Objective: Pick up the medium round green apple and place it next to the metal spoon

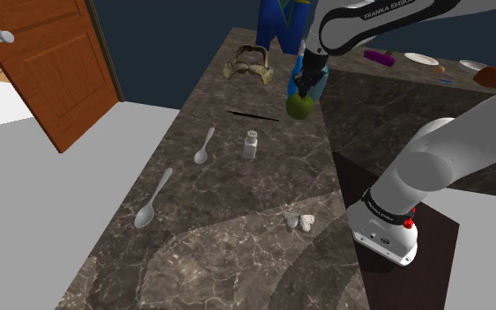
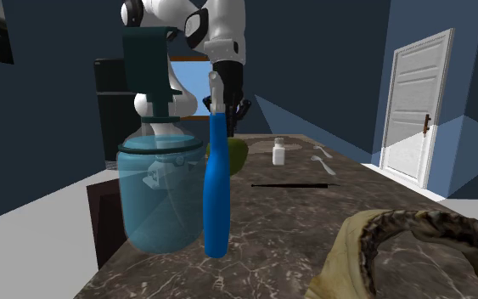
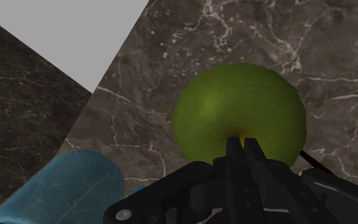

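At the table's (image 1: 237, 220) far end in the shoulder view, the apple (image 1: 300, 108) appears to rest on dark marble, just under the claw (image 1: 302, 92). Wrist view: claw (image 3: 242, 150) fingers are pressed together, tips meeting over the apple's (image 3: 238, 111) top near the stem dimple, with nothing pinched between them. Cannot tell whether the tips touch the skin. Second exterior view: apple (image 2: 239, 155) sits partly behind a blue bottle (image 2: 216, 195), near a blue jar (image 2: 159, 200).

Handling, judged: apple is round, firm and smooth-skinned, so likely slippery. Moderate weight; rolls if nudged. A closed claw pressing on the crown could send it toward the bottle. Best hold: fingers spread wide, lowered either side of the widest girth, squeezing across the middle rather than the tapering top.

Targets: small spoon (image 1: 204, 145) and large spoon (image 1: 153, 200), both grey, lie well apart from the apple toward the shoulder view's lower left. A white vial (image 1: 251, 143) stands near the small spoon. Which spoon is meant: cannot tell. Grasp not yet made
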You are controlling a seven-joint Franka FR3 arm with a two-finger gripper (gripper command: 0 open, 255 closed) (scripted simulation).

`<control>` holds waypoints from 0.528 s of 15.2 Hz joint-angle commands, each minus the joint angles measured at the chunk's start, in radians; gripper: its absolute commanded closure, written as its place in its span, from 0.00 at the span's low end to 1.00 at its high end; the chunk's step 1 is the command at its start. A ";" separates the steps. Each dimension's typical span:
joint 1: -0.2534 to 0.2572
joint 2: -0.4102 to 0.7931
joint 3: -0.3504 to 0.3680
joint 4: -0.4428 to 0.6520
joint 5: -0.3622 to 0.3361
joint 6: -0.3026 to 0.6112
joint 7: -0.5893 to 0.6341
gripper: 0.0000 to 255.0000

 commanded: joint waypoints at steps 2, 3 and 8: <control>0.002 -0.017 0.003 0.032 0.005 -0.049 -0.005 1.00; 0.003 -0.022 0.003 0.041 0.006 -0.063 -0.006 1.00; 0.005 -0.045 0.007 0.091 0.013 -0.137 -0.014 1.00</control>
